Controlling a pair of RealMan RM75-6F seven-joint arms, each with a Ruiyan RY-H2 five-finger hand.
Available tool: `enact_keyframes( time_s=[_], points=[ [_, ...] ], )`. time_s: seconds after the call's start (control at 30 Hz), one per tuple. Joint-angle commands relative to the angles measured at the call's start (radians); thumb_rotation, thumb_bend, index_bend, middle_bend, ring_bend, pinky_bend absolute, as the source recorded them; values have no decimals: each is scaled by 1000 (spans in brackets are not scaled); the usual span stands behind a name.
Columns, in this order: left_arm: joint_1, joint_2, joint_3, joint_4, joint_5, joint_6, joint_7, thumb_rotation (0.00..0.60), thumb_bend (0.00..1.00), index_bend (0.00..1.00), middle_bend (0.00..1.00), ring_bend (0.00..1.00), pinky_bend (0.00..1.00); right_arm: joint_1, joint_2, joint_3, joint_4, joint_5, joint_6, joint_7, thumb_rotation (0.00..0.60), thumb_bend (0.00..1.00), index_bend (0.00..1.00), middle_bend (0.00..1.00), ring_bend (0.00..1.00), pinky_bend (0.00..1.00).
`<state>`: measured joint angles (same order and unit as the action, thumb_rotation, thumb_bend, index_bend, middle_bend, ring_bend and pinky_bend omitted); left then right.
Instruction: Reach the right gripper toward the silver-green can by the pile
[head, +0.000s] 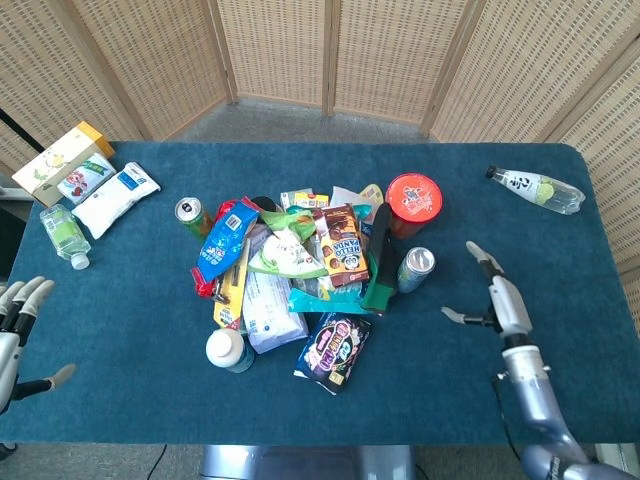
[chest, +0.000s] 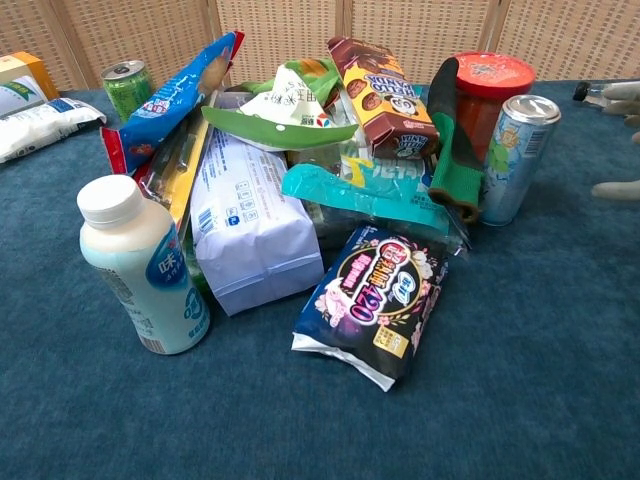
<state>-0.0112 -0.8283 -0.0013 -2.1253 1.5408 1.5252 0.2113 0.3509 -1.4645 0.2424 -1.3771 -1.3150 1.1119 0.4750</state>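
The silver-green can (head: 415, 268) (chest: 517, 158) stands upright at the right edge of the pile, beside a dark green-ended packet (head: 378, 262). My right hand (head: 497, 295) hovers over the cloth to the right of the can, apart from it, fingers spread and holding nothing; only its fingertips (chest: 618, 190) enter the chest view at the right edge. My left hand (head: 20, 325) sits at the far left edge of the table, fingers apart and empty, far from the pile.
The pile (head: 295, 275) holds snack bags, a chocolate box (head: 341, 243), a red-lidded tub (head: 413, 199) and a white bottle (head: 229, 351). A green can (head: 189, 214) stands left of it. A bottle (head: 537, 188) lies far right; packets and a box (head: 60, 160) lie far left.
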Motion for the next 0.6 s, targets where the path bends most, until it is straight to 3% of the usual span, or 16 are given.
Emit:
enact_keyframes(
  time_s=[0.03,0.6],
  points=[
    [-6,-4,-5,4,-14,-9,7,600,0,48,0,0,0,38,-33,27,29,29,-43,20,600,0,0,0,0,0],
    [-29,0,-22,23,-68,-37,-22,600,0,48,0,0,0,140,-135,75,25,110,-105,-41,600,0,0,0,0,0]
  ],
)
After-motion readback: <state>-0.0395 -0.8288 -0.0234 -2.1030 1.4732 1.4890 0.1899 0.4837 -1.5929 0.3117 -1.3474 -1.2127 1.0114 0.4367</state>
